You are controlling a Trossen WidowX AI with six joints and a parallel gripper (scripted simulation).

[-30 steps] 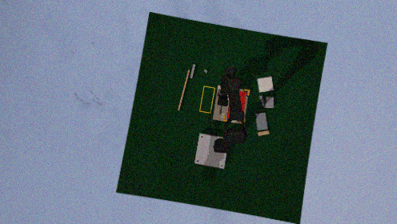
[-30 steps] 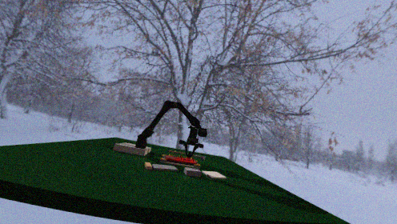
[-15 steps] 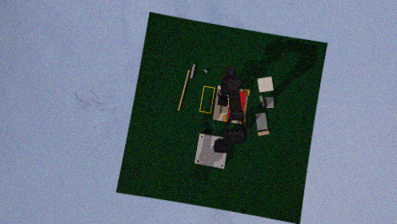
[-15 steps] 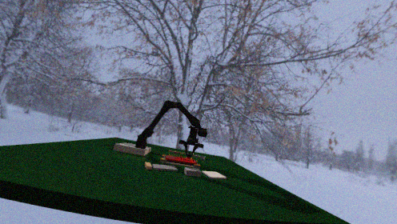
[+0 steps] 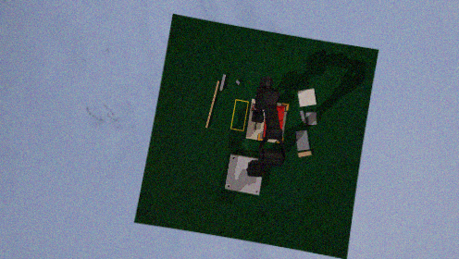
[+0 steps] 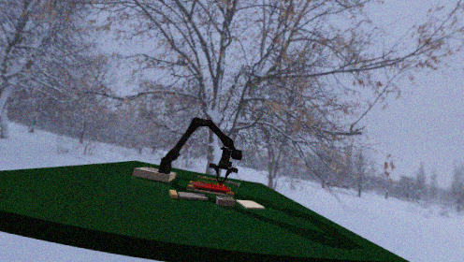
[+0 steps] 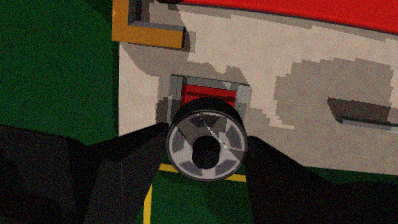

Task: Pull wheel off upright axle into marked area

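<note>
At the centre of the wrist view the gripper (image 7: pixel 206 150) is clamped on the wheel (image 7: pixel 206 142), its dark fingers pressing both sides above the yellow outline (image 7: pixel 148 200).

Top looks straight down, exterior sideways from afar, wrist close.

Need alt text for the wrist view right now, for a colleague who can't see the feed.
The hand is shut on the grey spoked wheel, one dark finger pressed against each side. Behind it sit a red-and-grey mount on a beige board; a yellow outline on green shows below.
</note>
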